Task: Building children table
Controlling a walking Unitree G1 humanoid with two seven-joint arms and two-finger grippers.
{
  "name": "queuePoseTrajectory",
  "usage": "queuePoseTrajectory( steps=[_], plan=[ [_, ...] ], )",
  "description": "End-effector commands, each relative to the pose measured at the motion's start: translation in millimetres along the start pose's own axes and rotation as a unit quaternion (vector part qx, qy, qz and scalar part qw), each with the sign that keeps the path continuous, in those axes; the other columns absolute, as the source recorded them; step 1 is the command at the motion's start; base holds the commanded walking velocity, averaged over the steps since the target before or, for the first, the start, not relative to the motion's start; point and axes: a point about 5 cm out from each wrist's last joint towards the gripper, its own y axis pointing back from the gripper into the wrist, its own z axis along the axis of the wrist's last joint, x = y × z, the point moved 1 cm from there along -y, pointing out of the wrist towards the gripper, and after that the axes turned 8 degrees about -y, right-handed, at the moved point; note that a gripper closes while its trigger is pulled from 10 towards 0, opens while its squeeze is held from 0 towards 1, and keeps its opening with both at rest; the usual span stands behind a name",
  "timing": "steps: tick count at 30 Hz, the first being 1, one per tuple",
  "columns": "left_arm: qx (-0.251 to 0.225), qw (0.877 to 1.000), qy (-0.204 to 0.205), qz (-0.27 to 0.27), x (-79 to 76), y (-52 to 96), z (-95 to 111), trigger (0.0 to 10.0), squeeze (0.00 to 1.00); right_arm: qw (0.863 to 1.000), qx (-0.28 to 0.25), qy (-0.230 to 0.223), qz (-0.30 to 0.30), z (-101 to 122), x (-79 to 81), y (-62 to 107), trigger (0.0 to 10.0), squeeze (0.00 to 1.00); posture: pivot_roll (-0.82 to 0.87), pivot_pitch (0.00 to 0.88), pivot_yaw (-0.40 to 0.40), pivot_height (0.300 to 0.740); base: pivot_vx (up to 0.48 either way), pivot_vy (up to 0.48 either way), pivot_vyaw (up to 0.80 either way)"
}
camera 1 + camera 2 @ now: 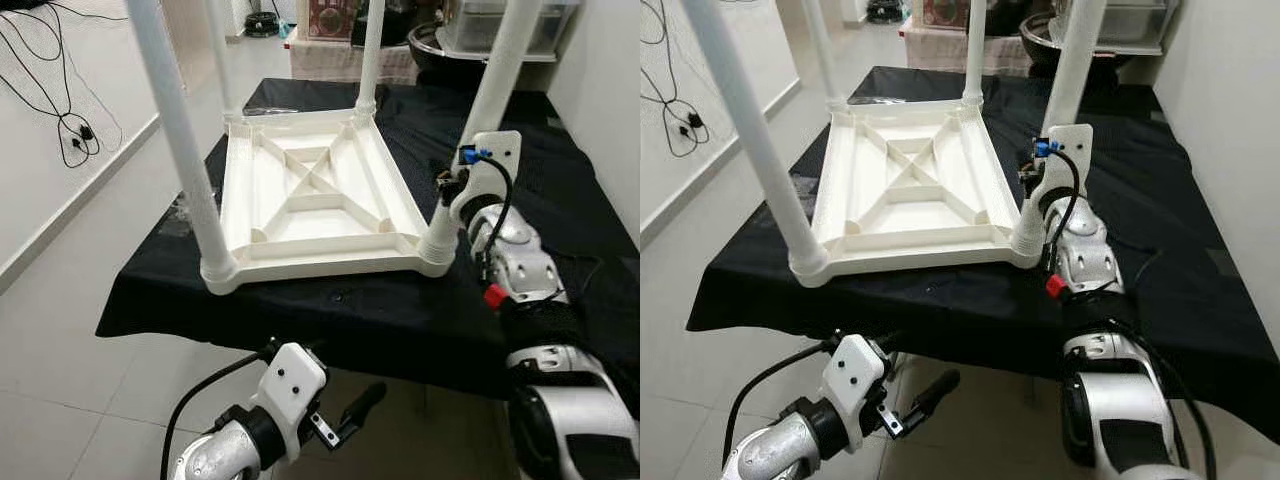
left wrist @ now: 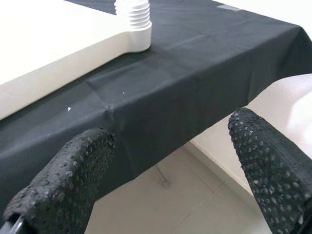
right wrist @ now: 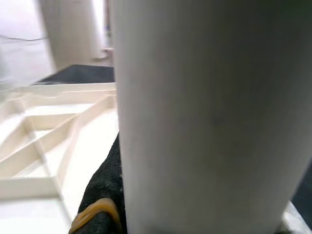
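White plastic fills most of what we see: an upturned children's table top (image 1: 318,195) with ribbed underside lies on a black cloth-covered table (image 1: 400,310), four white tubular legs (image 1: 180,140) rising out of frame, their upper ends cut off. Our right gripper (image 1: 1032,205) sits against the near right leg (image 1: 488,110), low by its corner socket — the right wrist view shows the leg pressed against one black finger (image 3: 105,195), the other hidden, so we cannot tell whether it grips. Pale floor tiles (image 1: 60,360) and a white wall with black cables (image 1: 70,130) lie to our left. Our left gripper (image 1: 345,415) hangs just off the table's near edge, higher than its top, fingers spread wide, holding nothing.
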Motion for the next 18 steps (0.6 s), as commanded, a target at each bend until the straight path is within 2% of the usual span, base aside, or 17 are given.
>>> queuePoseTrajectory(
  steps=[1, 3, 6, 8, 9, 11, 12, 14, 16, 17, 18],
  plan=[
    [0.009, 1.0, -0.005, 0.0, -0.3, 0.9, -4.4, 10.0, 0.0, 0.996, 0.052, -0.001, -0.066, -28.0, -8.4, 6.8, 10.0, 0.0, 0.08, 0.148, 0.021, 0.74, 0.0, 0.0, 0.0],
    [0.009, 1.0, -0.004, -0.001, -0.3, 0.8, -4.6, 10.0, 0.0, 0.993, 0.057, -0.013, -0.1, -31.8, -5.9, 8.8, 10.0, 0.0, 0.08, 0.148, 0.022, 0.74, 0.0, 0.0, 0.0],
    [0.009, 1.0, -0.004, -0.001, -0.3, 0.5, -4.6, 10.0, 0.0, 0.99, 0.052, -0.006, -0.131, -32.0, -3.4, 9.4, 10.0, 0.0, 0.09, 0.148, 0.02, 0.74, 0.0, 0.0, 0.0],
    [0.009, 1.0, -0.004, -0.001, -0.1, 0.3, -4.8, 10.0, 0.0, 0.984, 0.053, -0.013, -0.171, -31.9, 0.1, 9.3, 10.0, 0.0, 0.09, 0.146, 0.02, 0.74, 0.0, 0.0, 0.0],
    [0.009, 1.0, -0.004, -0.001, -0.1, 0.3, -4.8, 10.0, 0.0, 0.984, 0.053, -0.013, -0.171, -31.9, 0.1, 9.3, 10.0, 0.0, 0.09, 0.146, 0.02, 0.74, 0.0, 0.0, 0.0],
    [0.01, 1.0, -0.005, 0.0, 0.3, 0.3, -5.1, 10.0, 0.0, 0.975, 0.061, -0.019, -0.215, -32.8, 7.4, 9.3, 10.0, 0.0, 0.09, 0.151, 0.017, 0.74, 0.0, 0.0, 0.0],
    [0.01, 1.0, -0.005, 0.0, 0.3, 0.3, -5.1, 10.0, 0.0, 0.975, 0.061, -0.019, -0.215, -32.8, 7.4, 9.3, 10.0, 0.0, 0.09, 0.151, 0.017, 0.74, 0.0, 0.0, 0.0],
    [0.009, 1.0, -0.005, 0.0, 0.4, 0.0, -5.0, 10.0, 0.0, 0.96, 0.056, 0.01, -0.273, -27.3, 15.2, 9.5, 10.0, 0.0, 0.09, 0.151, 0.015, 0.74, 0.0, 0.0, 0.0],
    [0.009, 1.0, -0.005, 0.0, 0.3, -0.1, -5.0, 10.0, 0.0, 0.955, 0.051, 0.009, -0.292, -25.0, 18.8, 9.6, 10.0, 0.0, 0.09, 0.151, 0.015, 0.74, 0.0, 0.0, 0.0],
    [0.009, 1.0, -0.005, 0.0, 0.3, -0.2, -4.9, 10.0, 0.0, 0.943, 0.039, 0.02, -0.329, -21.0, 22.2, 11.3, 10.0, 0.0, 0.09, 0.151, 0.014, 0.74, 0.0, 0.0, 0.0],
    [0.009, 1.0, -0.005, 0.0, 0.3, -0.2, -4.9, 10.0, 0.0, 0.943, 0.039, 0.02, -0.329, -21.0, 22.2, 11.3, 10.0, 0.0, 0.09, 0.151, 0.014, 0.74, 0.0, 0.0, 0.0]
  ],
)
